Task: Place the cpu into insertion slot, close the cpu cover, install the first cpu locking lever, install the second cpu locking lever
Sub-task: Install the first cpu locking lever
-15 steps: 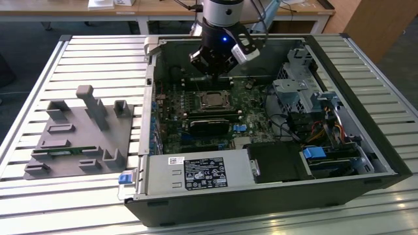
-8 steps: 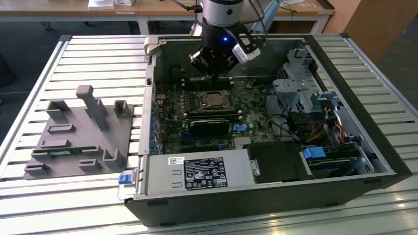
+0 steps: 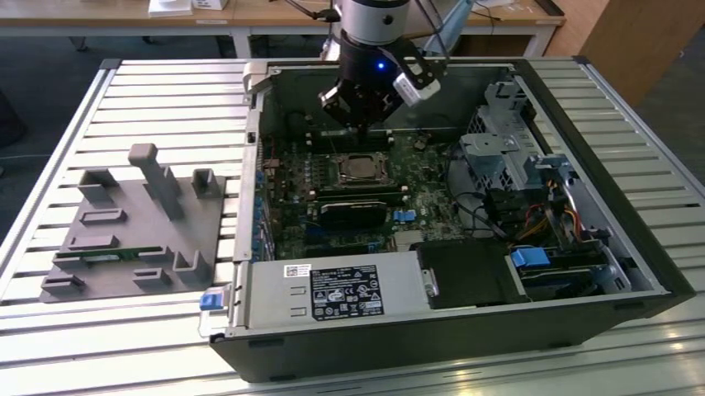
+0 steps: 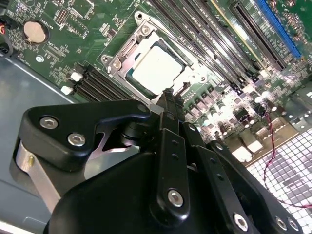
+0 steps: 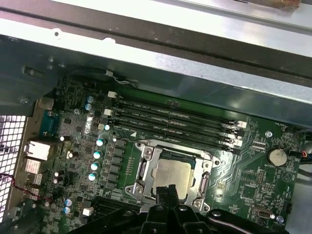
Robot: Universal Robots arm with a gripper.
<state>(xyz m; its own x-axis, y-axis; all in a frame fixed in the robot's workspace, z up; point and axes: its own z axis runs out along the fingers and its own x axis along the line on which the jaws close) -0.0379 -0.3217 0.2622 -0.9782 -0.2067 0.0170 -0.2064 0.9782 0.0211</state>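
In the exterior view, the slatted metal desk (image 3: 66, 115) carries a grey fixture (image 3: 138, 227) of pegs and pockets at that view's left. Just beside it, toward that view's right, lies an open computer case (image 3: 600, 177). A labelled power supply (image 3: 330, 290) sits along its near edge and the green motherboard (image 3: 289, 206) fills its floor.

The arm (image 3: 375, 21) reaches down into the case. The end effector (image 3: 361, 125) hangs over the board just behind the cpu (image 3: 361, 168), close above it but apart from it.

In the second wrist view the cpu (image 4: 158, 68) sits flat in the insertion slot (image 4: 128, 74), its dull silver top showing through the window of the cpu cover (image 4: 118, 59). The cover lies down flat around the chip. The end effector (image 4: 168, 93) has its black fingers drawn narrow, close together, and the tip is just beside one edge of the socket, not over the middle of the chip. I cannot tell whether the tip touches the cover.

In the first wrist view the end effector (image 5: 168, 191) overlaps the near edge of the cpu (image 5: 171, 174). Long black memory slots (image 5: 170, 119) run beyond the socket, and a round coin cell (image 5: 277, 156) sits off to one side.

At the exterior view's right, a metal drive cage (image 3: 496, 157) with cables stands inside the case.
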